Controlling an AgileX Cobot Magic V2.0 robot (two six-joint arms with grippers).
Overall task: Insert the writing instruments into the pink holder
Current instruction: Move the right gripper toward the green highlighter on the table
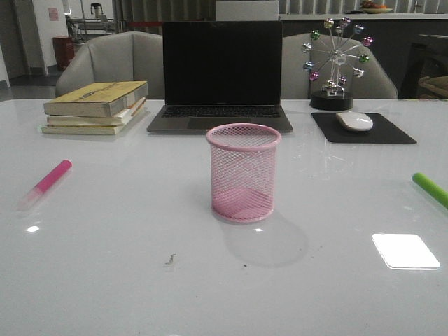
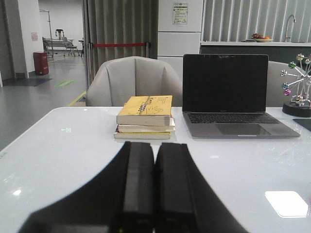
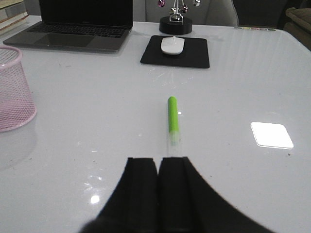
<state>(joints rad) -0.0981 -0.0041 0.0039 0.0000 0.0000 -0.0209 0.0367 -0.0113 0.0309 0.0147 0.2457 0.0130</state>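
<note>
An office-like workspace inside a larger industrial or lab hall. On the white desk (image 1: 140,280) stand an open laptop (image 1: 221,77) at 12 o'clock, stacked books (image 1: 94,106) at 10 o'clock, and a mouse (image 1: 355,120) on its pad with a desk toy (image 1: 334,66) at 2 o'clock. Grey armchairs (image 2: 135,80) sit behind; beyond them, a concrete floor, curtains and a red barrier strap (image 2: 119,44).

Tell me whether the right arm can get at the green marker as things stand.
Probably yes. The green marker lies flat on bare table just ahead of the right gripper, with nothing between them. The gripper is shut, so it would need to open first.
</note>
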